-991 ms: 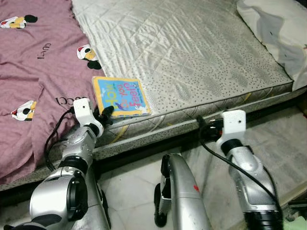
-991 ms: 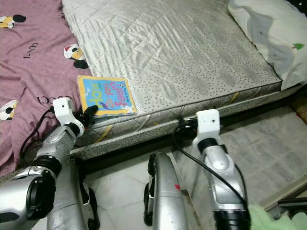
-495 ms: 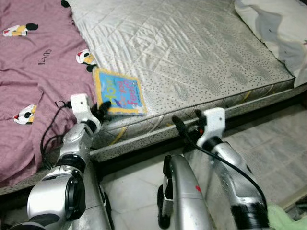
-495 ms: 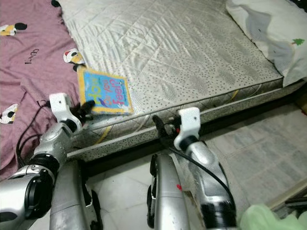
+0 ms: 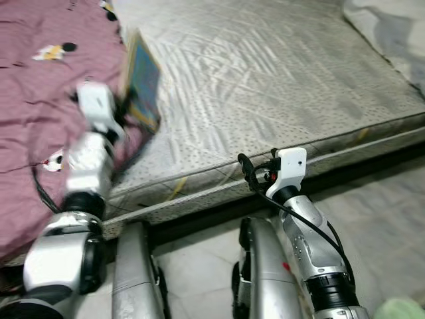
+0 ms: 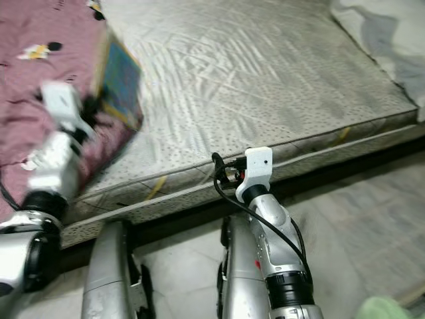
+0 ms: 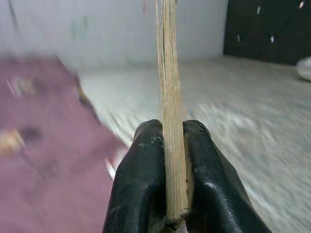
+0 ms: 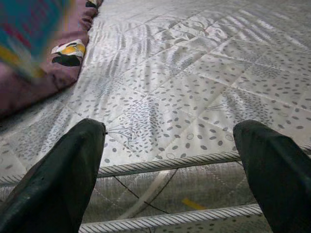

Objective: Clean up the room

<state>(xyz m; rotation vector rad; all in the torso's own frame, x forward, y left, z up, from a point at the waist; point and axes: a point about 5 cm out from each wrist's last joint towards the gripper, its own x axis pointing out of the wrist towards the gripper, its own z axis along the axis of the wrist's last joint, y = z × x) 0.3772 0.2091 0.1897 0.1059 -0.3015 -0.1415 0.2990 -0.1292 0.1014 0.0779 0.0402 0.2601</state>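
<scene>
A thin blue picture book (image 5: 142, 81) stands on edge in the air, above the seam between the maroon blanket (image 5: 40, 86) and the bare grey mattress (image 5: 265, 80). My left gripper (image 7: 171, 145) is shut on the book's lower edge, with a black finger (image 7: 141, 184) pressed on each face. The book and left arm are blurred in the head views. My right gripper (image 8: 170, 128) is open with nothing between its fingers (image 8: 58, 184). It hovers in front of the mattress's front side (image 5: 319, 143), at about mid-length.
A white pillow (image 5: 392, 26) lies at the mattress's far right corner. The blanket has cartoon prints and covers the bed's left part. Pale tiled floor (image 5: 385, 226) runs before the bed, with something light green (image 5: 402, 310) at the lower right.
The left gripper has lifted the book off the mattress, from flat to on edge, and moved it up and left. The right gripper is now in front of the mattress side. The camera has shifted.
</scene>
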